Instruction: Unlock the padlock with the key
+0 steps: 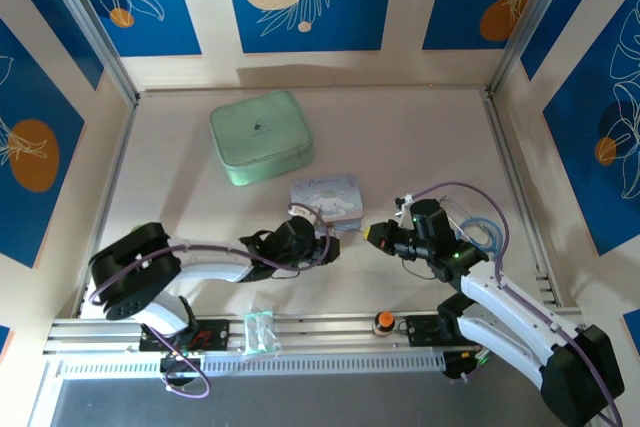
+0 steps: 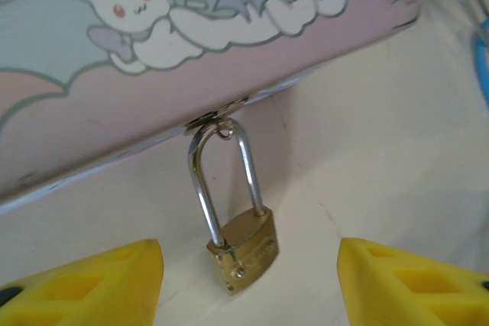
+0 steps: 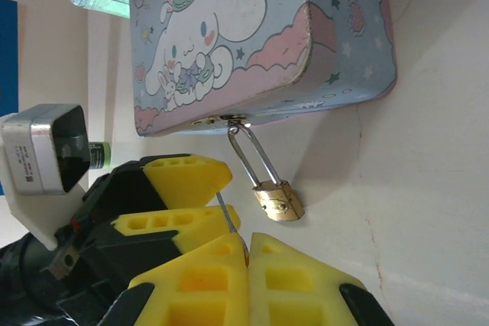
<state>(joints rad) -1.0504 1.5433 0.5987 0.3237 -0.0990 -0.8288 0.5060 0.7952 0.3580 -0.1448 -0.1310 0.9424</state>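
A small brass padlock [image 2: 243, 253] rests on the table, its silver shackle [image 2: 200, 181] hooked through the hasp of the pale blue cartoon tin [image 2: 153, 59]. My left gripper [image 2: 250, 261] is open, with one yellow finger [image 2: 99, 284] on each side of the lock body and neither touching it. My right gripper [image 3: 248, 253] is shut on the key [image 3: 229, 219], whose thin blade sticks out up and to the left, just short of the padlock [image 3: 279, 200]. In the top view the left gripper [image 1: 330, 244] and right gripper [image 1: 372, 233] meet in front of the tin [image 1: 327, 197].
A mint green case [image 1: 260, 137] lies behind the tin. An orange round knob [image 1: 384, 322] and a clear packet [image 1: 259, 329] sit on the rail at the near edge. Metal frame posts and side walls border the table.
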